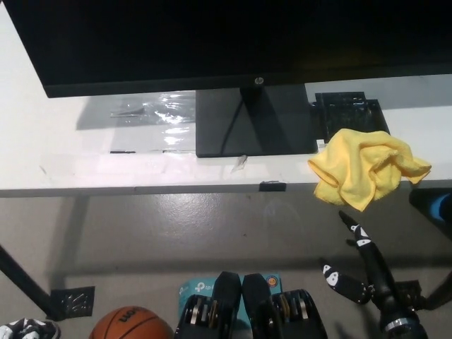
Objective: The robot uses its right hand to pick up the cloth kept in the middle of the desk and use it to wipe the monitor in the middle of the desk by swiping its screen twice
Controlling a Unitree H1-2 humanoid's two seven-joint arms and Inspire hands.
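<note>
A crumpled yellow cloth (367, 167) lies on the white desk (85, 162) at its front right, hanging a little over the edge. The black monitor (212, 35) spans the top of the view, its stand base (254, 123) at the desk's middle. My black right hand (360, 272) hangs below the desk edge at the lower right, under the cloth and apart from it, fingers spread, holding nothing. My left hand is partly in view at the bottom left corner.
A black slotted piece (349, 113) lies behind the cloth. A clear plastic wrapper (152, 109) rests left of the stand. On the floor sit a basketball (131, 325), a black bracket (73, 302) and a blue object (441, 206) at the right edge.
</note>
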